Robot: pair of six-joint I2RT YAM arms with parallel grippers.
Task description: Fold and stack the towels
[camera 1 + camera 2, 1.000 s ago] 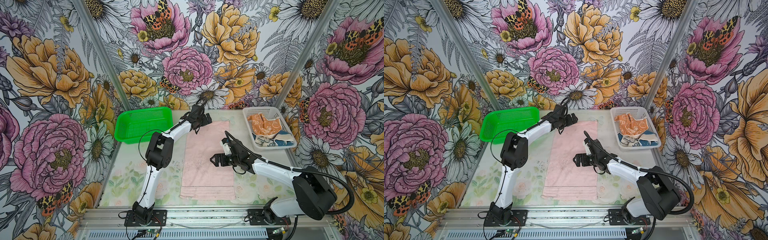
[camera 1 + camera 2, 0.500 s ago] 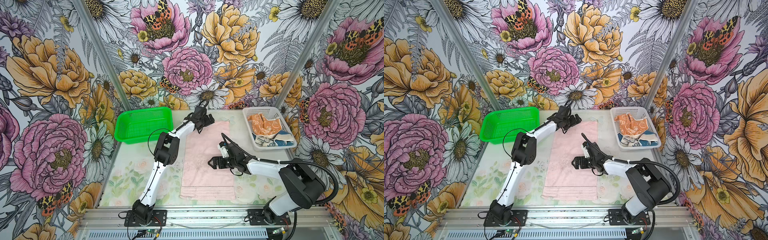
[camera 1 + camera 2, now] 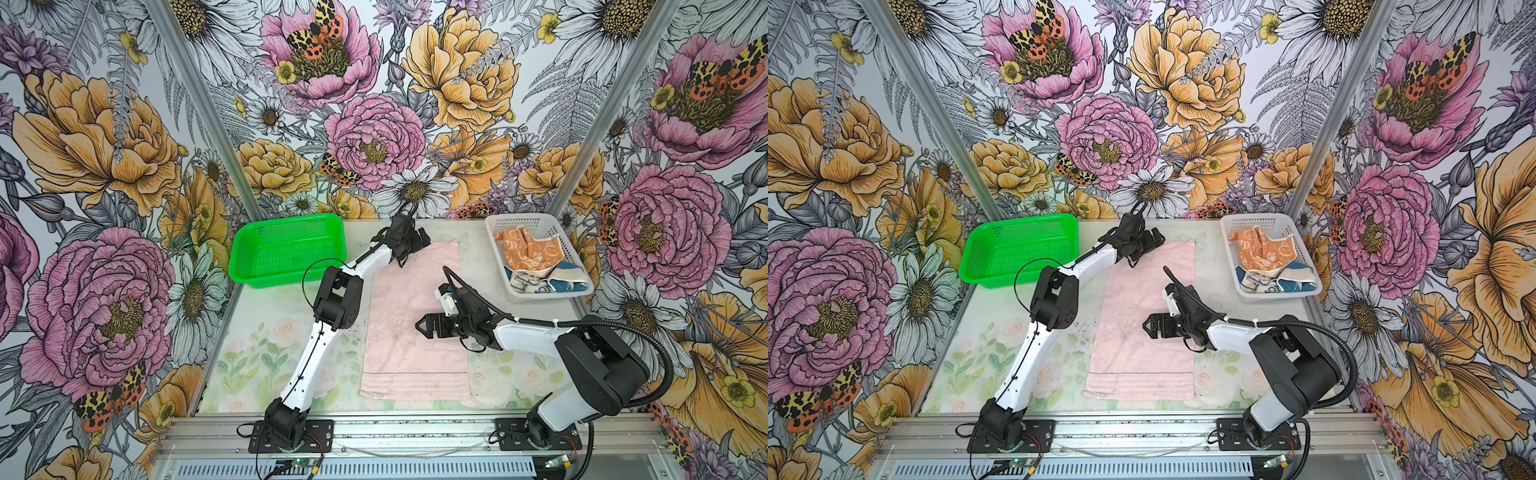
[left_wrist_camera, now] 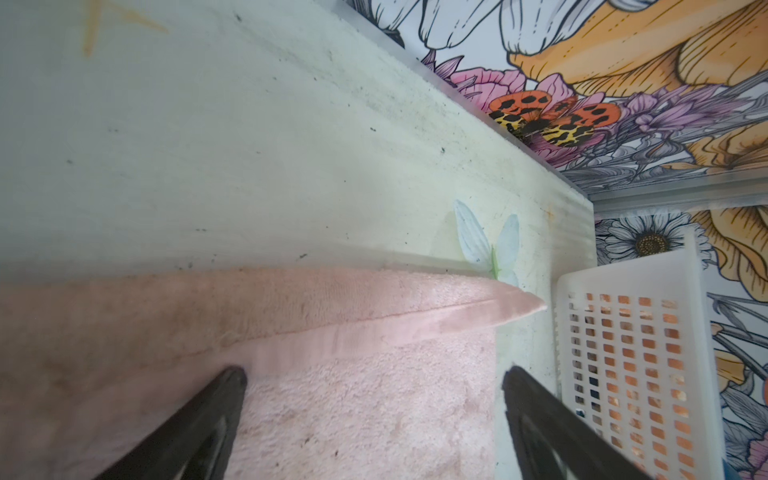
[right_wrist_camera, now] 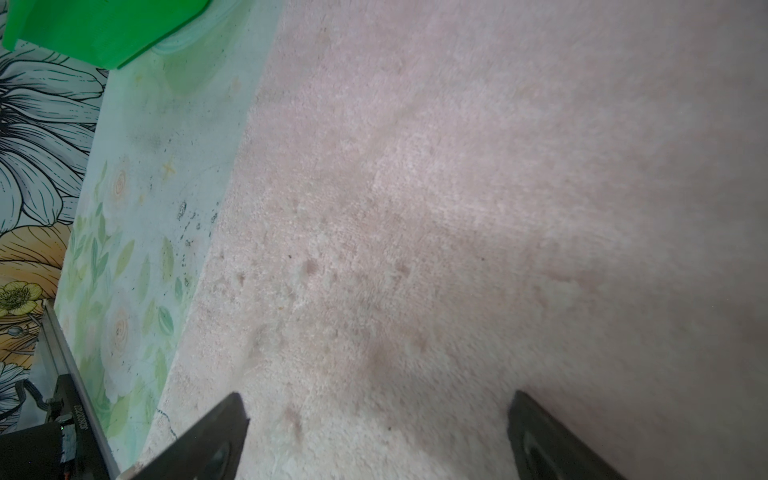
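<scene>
- Both top views are looking steeply down from high above the metal base rail (image 3: 415, 428), side by side, taking in the whole floral-printed tabletop (image 3: 257, 374) and the flowered walls (image 3: 374, 137).
- The left wrist camera is sitting low and close over the far end of the pale pink terry towel (image 4: 374, 415), facing the rear corner and the white slotted plastic basket (image 4: 623, 353).
- The right wrist camera is looking closely down at that towel's middle, catching a corner of the bright green plastic mesh basket (image 5: 104, 29).
- All four views are sharing the towel.
</scene>
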